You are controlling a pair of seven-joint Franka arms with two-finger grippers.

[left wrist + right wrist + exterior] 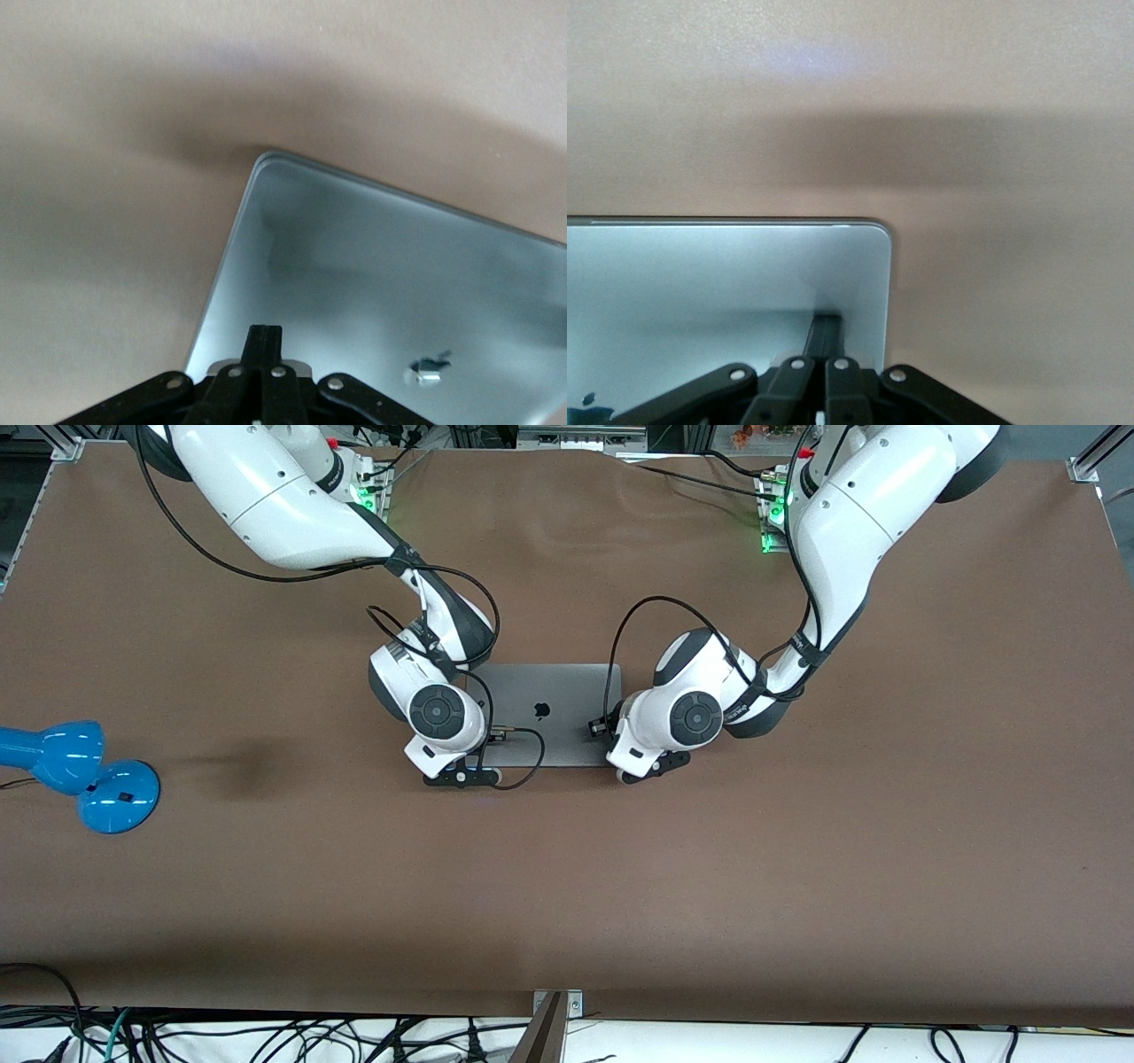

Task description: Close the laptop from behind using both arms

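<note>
The space-grey laptop (540,713) lies flat on the brown table with its lid down and the black apple logo facing up. My right gripper (826,320) is shut, its fingertips touching the lid (726,283) close to a corner. My left gripper (264,333) is shut too, its fingertips just above the lid (381,266) near the edge at the left arm's end. In the front view both hands sit over the laptop's two ends, the right (447,731) and the left (660,731), and hide their fingers.
A blue desk lamp (80,775) lies on the table toward the right arm's end. Black cables loop from both wrists over the laptop's ends. More cables hang below the table edge nearest the front camera.
</note>
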